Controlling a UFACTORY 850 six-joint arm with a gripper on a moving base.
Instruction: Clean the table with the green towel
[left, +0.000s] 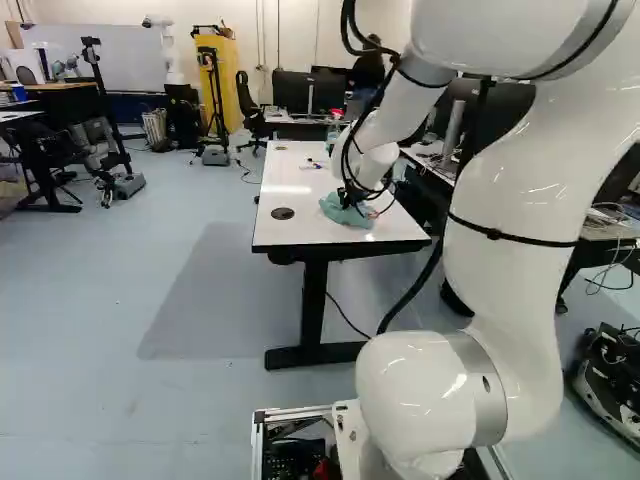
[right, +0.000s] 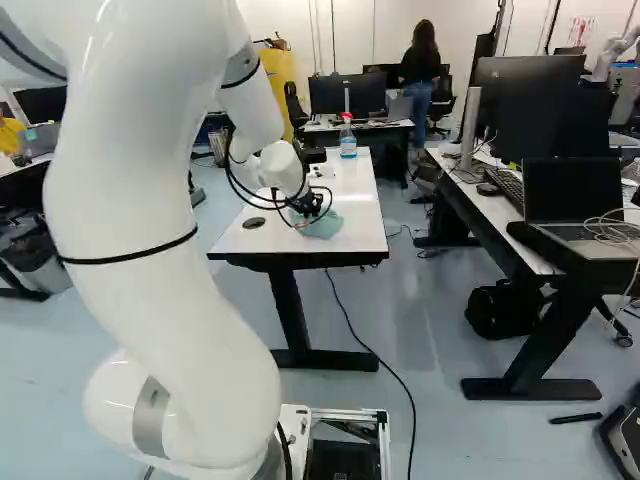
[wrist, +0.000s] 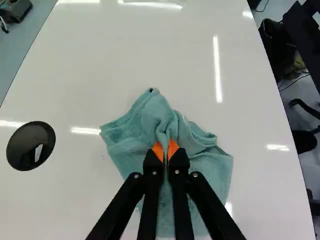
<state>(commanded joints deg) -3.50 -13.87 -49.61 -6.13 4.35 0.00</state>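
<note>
My gripper (left: 350, 196) is down at the near part of the white table (left: 300, 231), over the green towel (left: 349, 213). In the wrist view the gripper (wrist: 165, 150) has its orange pads nearly together, pinching a raised fold of the towel (wrist: 150, 120). The rest of the cloth spreads crumpled on the tabletop around and beneath the fingers. The right base view shows the towel (right: 322, 224) close to the table's near edge, partly behind the wrist.
A round black cable cap (wrist: 31, 145) is set in the tabletop beside the towel. Farther along the table stands a spray bottle (right: 348, 136). Desks with a laptop (right: 575, 205) and monitors are to the right. Another robot (left: 165, 45) stands far back.
</note>
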